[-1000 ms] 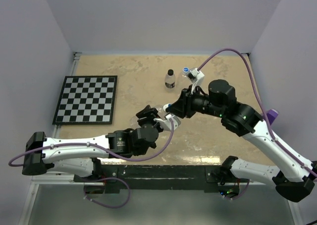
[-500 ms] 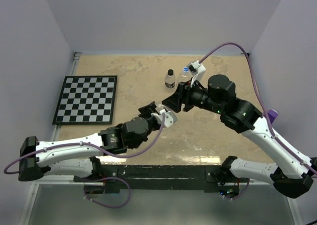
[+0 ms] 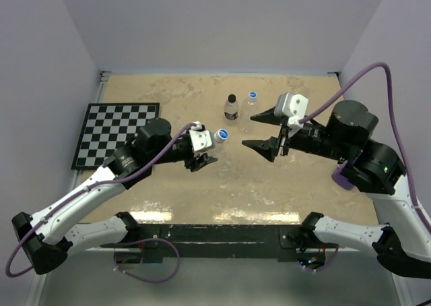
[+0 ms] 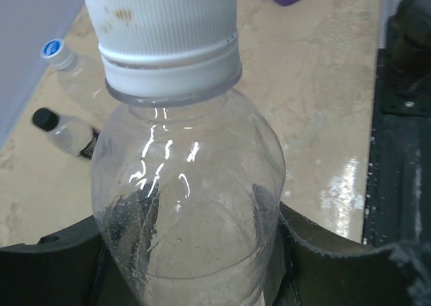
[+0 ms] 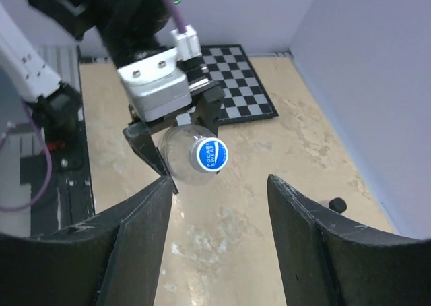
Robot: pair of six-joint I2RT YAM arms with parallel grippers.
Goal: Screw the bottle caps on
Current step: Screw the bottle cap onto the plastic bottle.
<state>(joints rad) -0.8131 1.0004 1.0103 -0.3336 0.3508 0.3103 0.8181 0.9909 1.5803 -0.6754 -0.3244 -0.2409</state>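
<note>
Clear plastic, thin-walled and glossy: the held bottle (image 4: 188,198) sits clamped by its body in the left end effector (image 3: 207,145), raised off the surface (image 3: 168,97) and tipped so its blue cap (image 5: 207,154) faces the right arm. The right end effector (image 5: 219,185) stands with its fingers apart and nothing between them, lined up on that cap but a short way off. The cap sits on the neck; how tightly cannot be told.

The likely trouble is in the twist. If the right fingers close off-centre on so small a cap, it may cock on the thread or slip out. A slick, soft bottle wall could also turn inside the left pads, so the cap spins without tightening, or the wall could buckle under a harder squeeze.

The black-capped bottle (image 3: 231,109) and the blue-capped bottle (image 3: 252,100) stand near the right arm's far finger; a wide swing might topple them.
</note>
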